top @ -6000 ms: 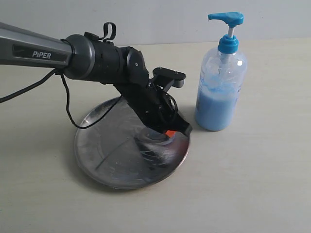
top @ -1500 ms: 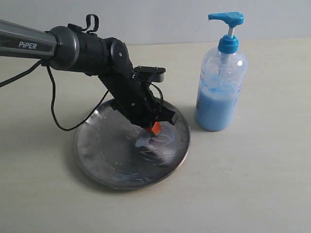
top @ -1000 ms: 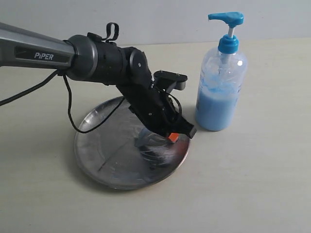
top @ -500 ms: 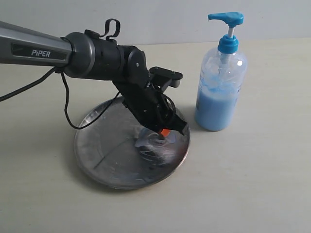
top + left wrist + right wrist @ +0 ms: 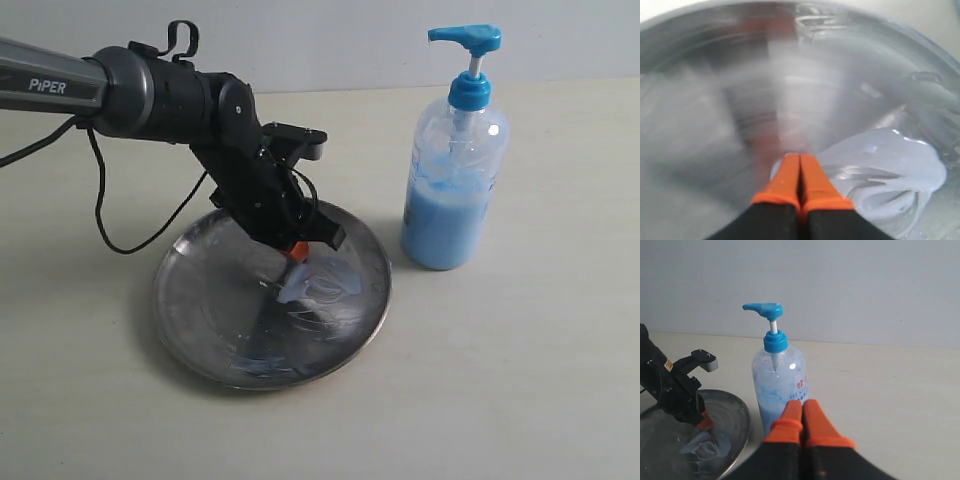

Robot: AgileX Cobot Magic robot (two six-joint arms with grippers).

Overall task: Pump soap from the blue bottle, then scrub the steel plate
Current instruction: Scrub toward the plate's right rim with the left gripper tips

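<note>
1. Left gripper (image 5: 297,250) reaches down onto the steel plate (image 5: 205,300), its orange-tipped jaws pressed together and holding nothing, its tip at the edge of the soap (image 5: 322,285).
2. That soap lies as a pale blue smeared blob on the plate's half nearest the blue bottle (image 5: 452,190).
3. The bottle stands upright just beside the plate, outside its rim.
4. Right gripper (image 5: 802,416), jaws likewise closed and empty, hangs off the plate on the bottle's side.

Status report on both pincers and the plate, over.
Left pincer shut, tips at edge of soap on steel plate. Right pincer shut, empty, apart from blue bottle. Nothing seen blocking.
</note>
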